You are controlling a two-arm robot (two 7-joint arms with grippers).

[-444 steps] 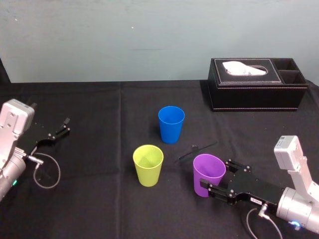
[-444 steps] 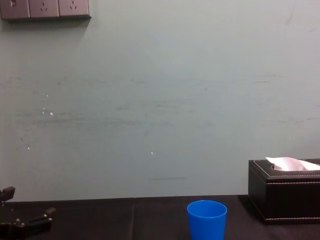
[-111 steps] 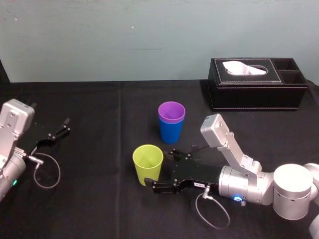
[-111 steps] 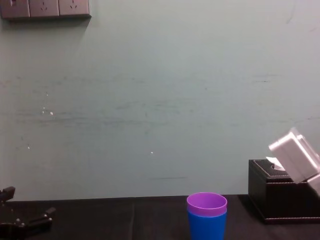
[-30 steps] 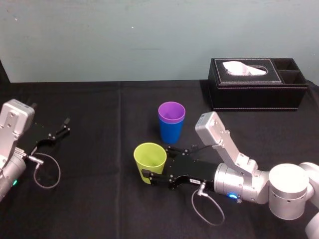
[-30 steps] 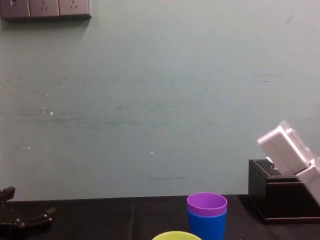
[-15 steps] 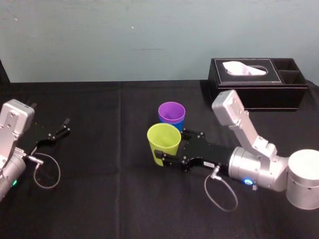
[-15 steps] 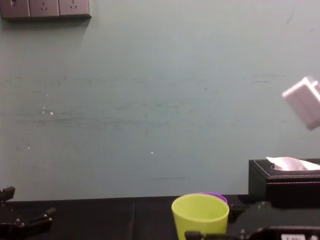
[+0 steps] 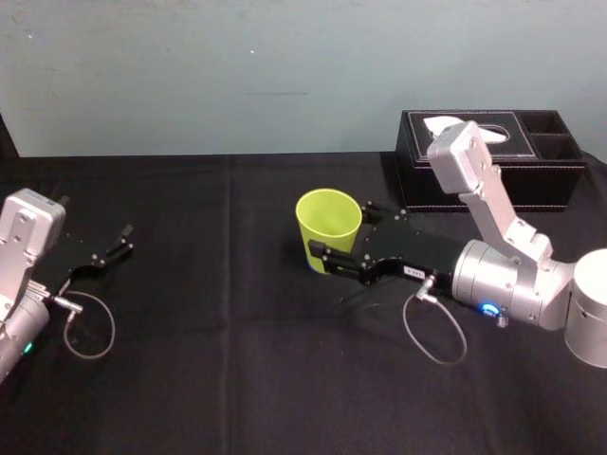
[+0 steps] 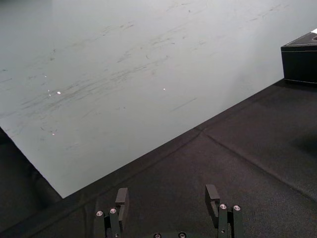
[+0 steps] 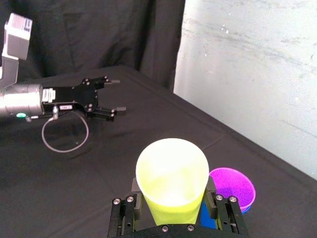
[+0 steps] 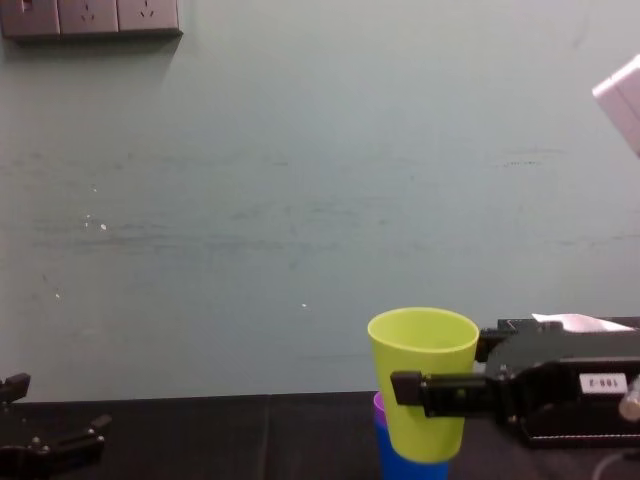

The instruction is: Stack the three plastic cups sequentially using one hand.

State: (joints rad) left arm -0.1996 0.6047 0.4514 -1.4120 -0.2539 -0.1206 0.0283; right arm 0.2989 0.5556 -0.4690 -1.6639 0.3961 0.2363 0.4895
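Observation:
My right gripper [image 9: 341, 230] is shut on the yellow-green cup [image 9: 327, 223] and holds it off the table, mouth up and slightly tilted. One finger [image 11: 136, 187] lies on each side of the cup. The purple cup [image 11: 233, 184] sits nested in the blue cup [image 12: 410, 468] just beyond the held cup. In the chest view the yellow-green cup [image 12: 422, 370] covers most of that pair, leaving a sliver of purple rim [image 12: 378, 404]. My left gripper [image 9: 114, 244] rests open at the table's left side, far from the cups.
A black tissue box [image 9: 488, 161] stands at the back right, behind my right arm. A looped cable [image 9: 90, 327] lies by my left arm. Black cloth [image 9: 237, 379] covers the table, and the wall stands close behind its far edge.
My right gripper has lifted the yellow-green cup off the table and carried it up and back toward the purple-in-blue pair. The left arm has not moved.

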